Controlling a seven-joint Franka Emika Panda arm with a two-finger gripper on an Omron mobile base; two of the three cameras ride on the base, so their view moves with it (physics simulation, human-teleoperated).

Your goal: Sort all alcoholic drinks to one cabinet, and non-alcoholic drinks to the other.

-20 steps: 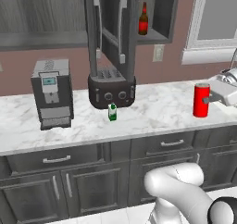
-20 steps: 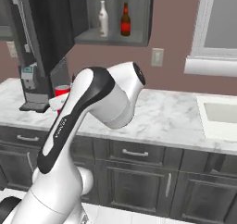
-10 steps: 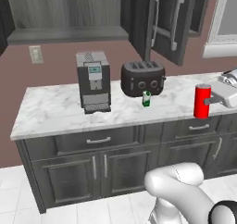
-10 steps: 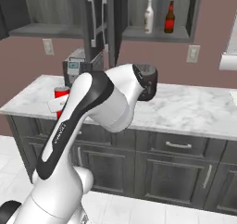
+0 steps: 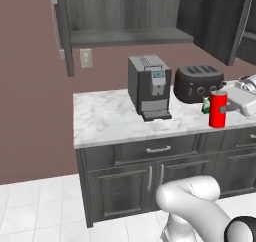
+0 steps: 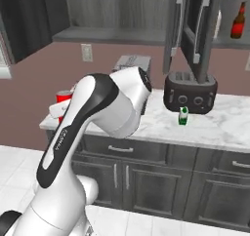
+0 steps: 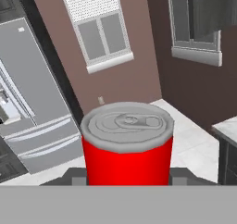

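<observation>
Looking over the arm from the left base view, you see the red can (image 5: 217,109) upright at the right side, pinched by the gripper (image 5: 226,107) that reaches in from the right edge, with the can's base level with the front of the marble counter (image 5: 110,121). Just behind the can the green-and-white bottle (image 5: 205,106) stands on the counter in front of the black toaster (image 5: 198,83). A grey coffee machine (image 5: 149,86) stands left of the toaster. Above it a wall cabinet (image 5: 125,16) hangs with its door swung open — its shelf is bare.

From the right base view, the arm's white bulk covers much of the left half, and the red can (image 6: 63,97) peeks out beside it at the counter's left end. The green-and-white bottle (image 6: 183,116) stands alone on the marble, just in front of the toaster (image 6: 190,92). At the upper right an open cabinet (image 6: 225,42) holds the beer bottle (image 6: 238,22) on its shelf, past the edge of the open door (image 6: 197,32).

From the hand view, you look straight onto the can (image 7: 127,144) — silver top with pull tab, red wall — seated between the fingers, which are closed on its sides. Behind it are a refrigerator (image 7: 32,107), windows and white floor tiles.
</observation>
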